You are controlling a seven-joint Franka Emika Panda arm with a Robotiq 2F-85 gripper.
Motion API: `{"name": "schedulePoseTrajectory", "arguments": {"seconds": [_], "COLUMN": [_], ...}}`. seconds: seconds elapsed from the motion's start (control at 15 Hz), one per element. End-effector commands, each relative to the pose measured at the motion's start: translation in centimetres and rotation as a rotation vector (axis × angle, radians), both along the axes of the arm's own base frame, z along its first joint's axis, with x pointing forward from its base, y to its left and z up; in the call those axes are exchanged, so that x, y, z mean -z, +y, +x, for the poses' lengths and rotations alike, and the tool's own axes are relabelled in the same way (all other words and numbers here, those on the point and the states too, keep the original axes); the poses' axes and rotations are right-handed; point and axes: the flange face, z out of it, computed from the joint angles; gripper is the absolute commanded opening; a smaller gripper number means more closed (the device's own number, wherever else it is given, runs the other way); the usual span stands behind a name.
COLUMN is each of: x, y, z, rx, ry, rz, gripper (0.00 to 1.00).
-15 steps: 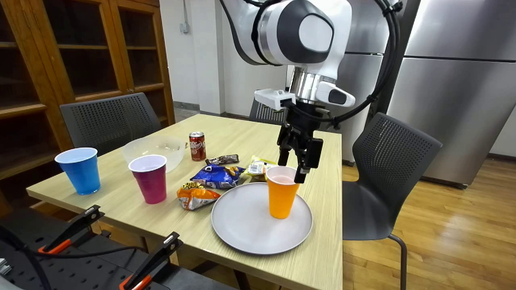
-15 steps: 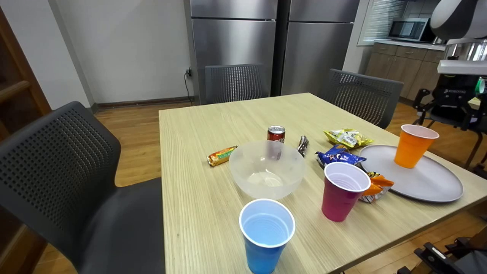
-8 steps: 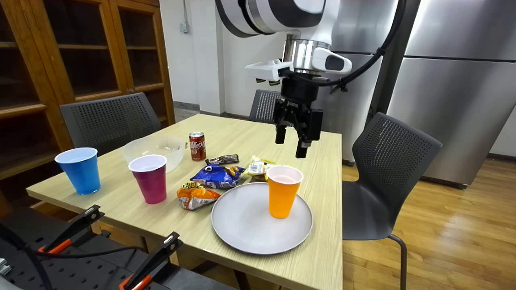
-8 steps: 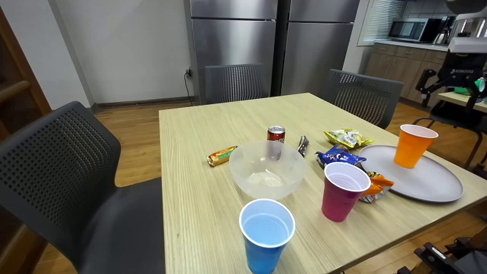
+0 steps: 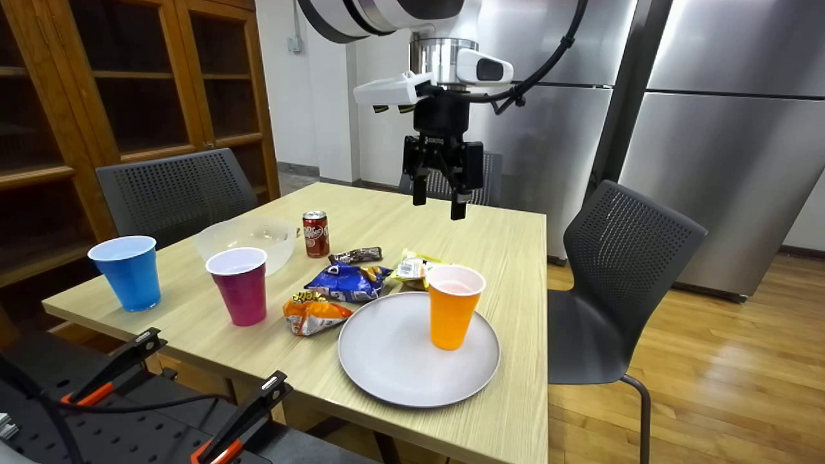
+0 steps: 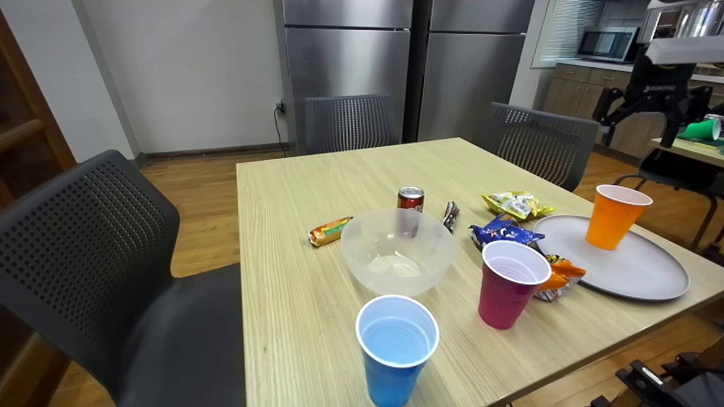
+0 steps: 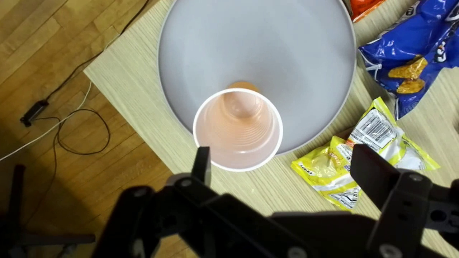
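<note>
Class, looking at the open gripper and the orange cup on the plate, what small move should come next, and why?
Probably lift the open gripper a little: it holds nothing and hovers apart from the orange cup, which stands upright on the grey plate, so extra clearance should help avoid bumping the cup.

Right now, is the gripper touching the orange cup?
Apart. In an exterior view, the open gripper hangs clear of the orange cup, with tabletop visible between them.
</note>
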Motion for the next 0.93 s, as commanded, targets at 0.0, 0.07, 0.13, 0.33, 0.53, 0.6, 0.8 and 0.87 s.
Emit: {"name": "schedulePoseTrajectory", "arguments": {"seconds": [0.0,0.07,0.13,0.33,0.53,0.6,0.8,0.87], "x": [-0.1,0.0,0.0,0.0,0.0,0.2,1.0,1.3], "y": [0.0,0.0,-0.1,-0.1,-0.1,0.3,1.6,2.0], "z": [0.0,-0.1,-0.1,-0.1,-0.1,0.1,1.1,1.5], "rx": [-0.002,-0.001,-0.001,-0.001,-0.001,0.009,0.069,0.085], "ry": [0.000,0.000,0.000,-0.001,-0.001,0.000,-0.025,-0.026], "rz": [-0.001,-0.001,-0.002,-0.002,-0.002,0.014,0.074,0.091], "gripper": [1.00,1.00,1.00,1.00,1.00,1.00,1.00,1.00]}}
